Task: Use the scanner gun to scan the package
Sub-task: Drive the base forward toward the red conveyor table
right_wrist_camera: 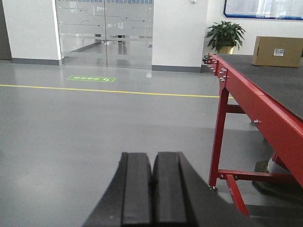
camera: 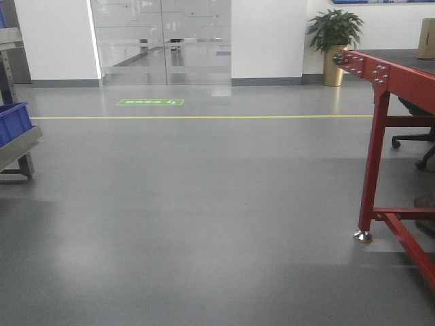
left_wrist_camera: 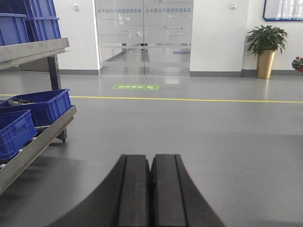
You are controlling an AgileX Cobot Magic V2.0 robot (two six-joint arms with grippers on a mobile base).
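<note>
The package (right_wrist_camera: 277, 51), a tan cardboard box with a small white label, sits at the far end of the red-framed table (right_wrist_camera: 246, 101), well ahead and to the right of my right gripper (right_wrist_camera: 153, 154). One edge of the package (camera: 427, 37) shows at the right border of the front view. My right gripper is shut with nothing in it and hangs over the floor to the left of the table. Over the floor beside a shelf rack, my left gripper (left_wrist_camera: 151, 157) is shut on nothing. The scanner gun is out of view.
A metal rack (left_wrist_camera: 45, 130) holding blue bins (left_wrist_camera: 40, 105) stands on the left. The red table's leg (camera: 370, 170) reaches the floor on the right, with an office chair base (camera: 413, 140) behind it. Glass doors (camera: 162, 41), a potted plant (camera: 333, 41) and a yellow floor line (camera: 197, 117) lie ahead.
</note>
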